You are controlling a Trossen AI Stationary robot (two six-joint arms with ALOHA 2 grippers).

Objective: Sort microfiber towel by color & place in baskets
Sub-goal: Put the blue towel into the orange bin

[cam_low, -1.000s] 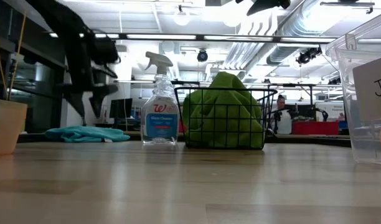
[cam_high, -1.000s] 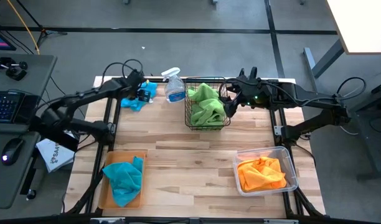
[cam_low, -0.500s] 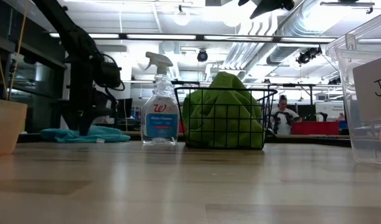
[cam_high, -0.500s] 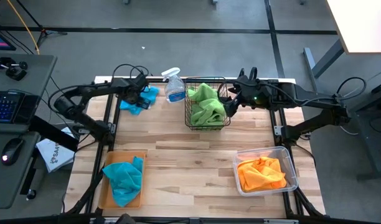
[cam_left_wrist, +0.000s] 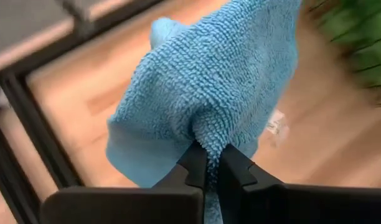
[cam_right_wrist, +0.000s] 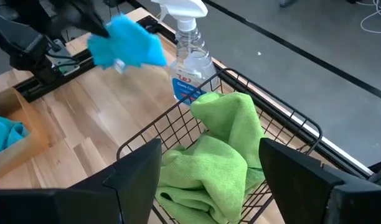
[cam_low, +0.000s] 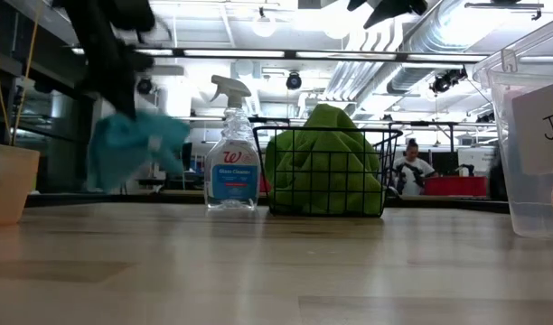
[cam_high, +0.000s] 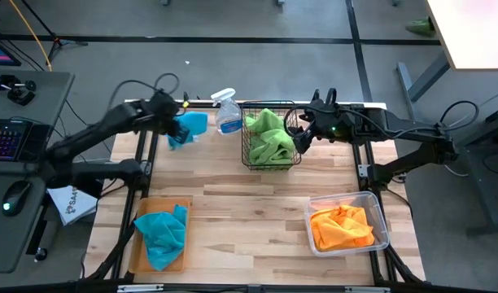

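Observation:
A turquoise blue microfiber towel [cam_high: 189, 128] hangs in the air over the table's far left corner, with my left gripper [cam_high: 172, 124] shut on it. It also shows in the low view as the blue towel [cam_low: 132, 149]. My right gripper [cam_high: 302, 130] is open just right of the black wire basket [cam_high: 269, 163], which holds lime green towels [cam_high: 269, 137]. Another blue towel [cam_high: 161, 232] lies in the orange-brown tray [cam_high: 135, 244] near left. Orange towels [cam_high: 342, 225] fill the clear bin [cam_high: 379, 213] near right. My left gripper pinches a bunched fold of the blue towel [cam_left_wrist: 209, 134] between its two fingertips. The fingers come from above, pointing down. The towel droops slack below them, lifted clear of the table, as its lower edge [cam_low: 109, 185] shows in the low view.
A clear spray bottle [cam_high: 227, 114] with a blue label stands between the lifted towel and the wire basket, at the far edge. Bare wood lies in the table's middle [cam_high: 241, 203]. A desk with a keyboard and mouse stands to the table's left.
My left gripper has come down on the blue towel lying at the far left, shut on it, and gone up. The towel, flat on the table before, now hangs bunched below the fingers, clear of the table.

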